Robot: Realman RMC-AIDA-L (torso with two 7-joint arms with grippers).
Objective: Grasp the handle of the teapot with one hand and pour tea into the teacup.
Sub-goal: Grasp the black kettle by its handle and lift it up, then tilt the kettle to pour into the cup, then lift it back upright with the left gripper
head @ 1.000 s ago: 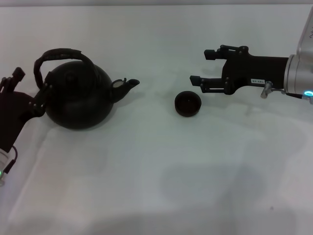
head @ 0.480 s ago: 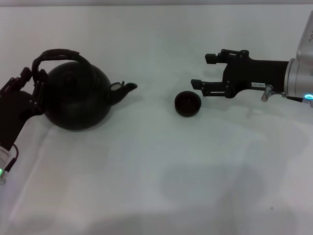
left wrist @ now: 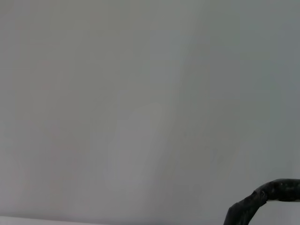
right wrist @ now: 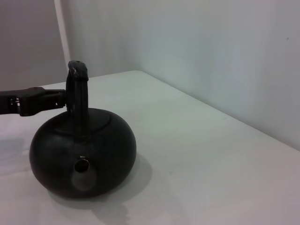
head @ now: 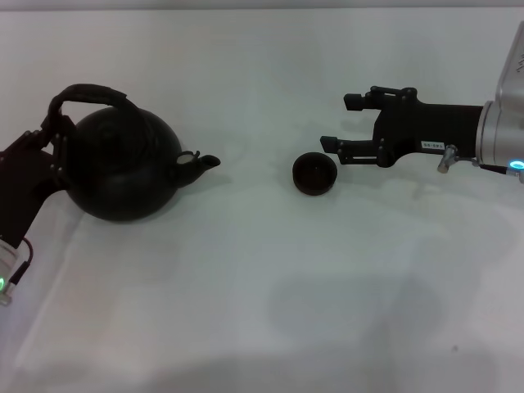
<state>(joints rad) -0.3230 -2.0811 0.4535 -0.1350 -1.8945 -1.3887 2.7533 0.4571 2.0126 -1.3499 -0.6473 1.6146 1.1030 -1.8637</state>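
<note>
The dark round teapot stands at the table's left, its spout pointing right toward the small dark teacup. My left gripper is shut on the left side of the arched handle. In the right wrist view the teapot faces the camera spout first, and the left gripper's fingers reach the handle. A dark bit of the handle shows in the left wrist view. My right gripper is open, just right of and behind the teacup, not touching it.
The white table stretches in front of the teapot and cup. A pale wall rises behind the table's far edge.
My left gripper closed in on the handle's left side, and the teapot shifted left, its spout now farther from the cup. The right gripper barely moved.
</note>
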